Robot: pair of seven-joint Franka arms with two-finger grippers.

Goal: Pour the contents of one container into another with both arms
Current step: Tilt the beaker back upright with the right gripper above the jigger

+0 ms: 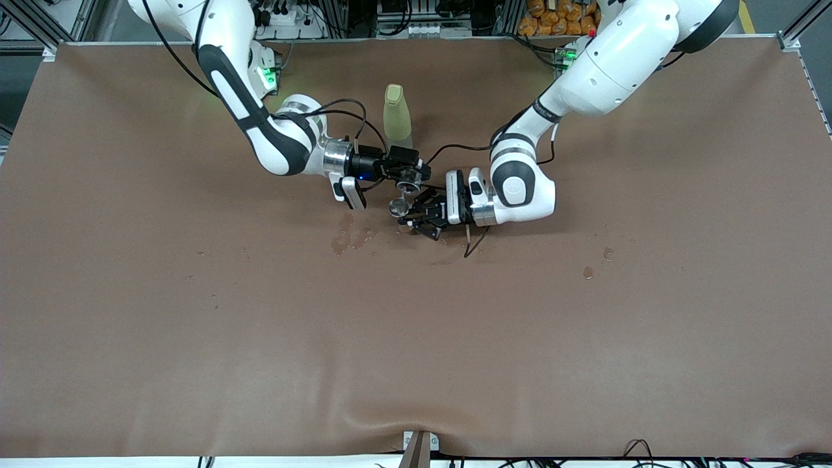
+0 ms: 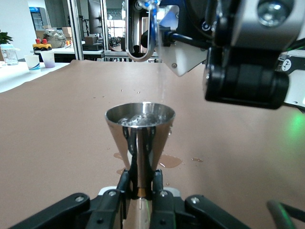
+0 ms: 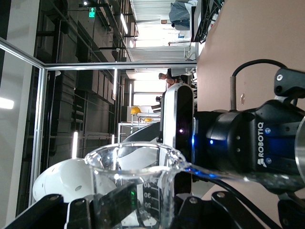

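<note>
My left gripper (image 1: 408, 216) (image 2: 141, 180) is shut on the stem of a shiny metal cone cup (image 1: 398, 207) (image 2: 139, 125), held upright just above the table with clear liquid in its bowl. My right gripper (image 1: 408, 179) (image 3: 143, 202) is shut on a clear glass measuring beaker (image 3: 136, 183) (image 2: 142, 33), tipped on its side over the cup. A thin stream of clear liquid (image 3: 224, 174) leaves the beaker's spout toward the cup. The right gripper's black body (image 2: 245, 71) hangs close above the cup's rim.
A pale yellow-green bottle (image 1: 397, 116) stands on the brown table cover (image 1: 195, 312), farther from the front camera than the grippers. A wet spill (image 1: 346, 238) lies beside the cup toward the right arm's end. Small drops (image 1: 588, 272) lie toward the left arm's end.
</note>
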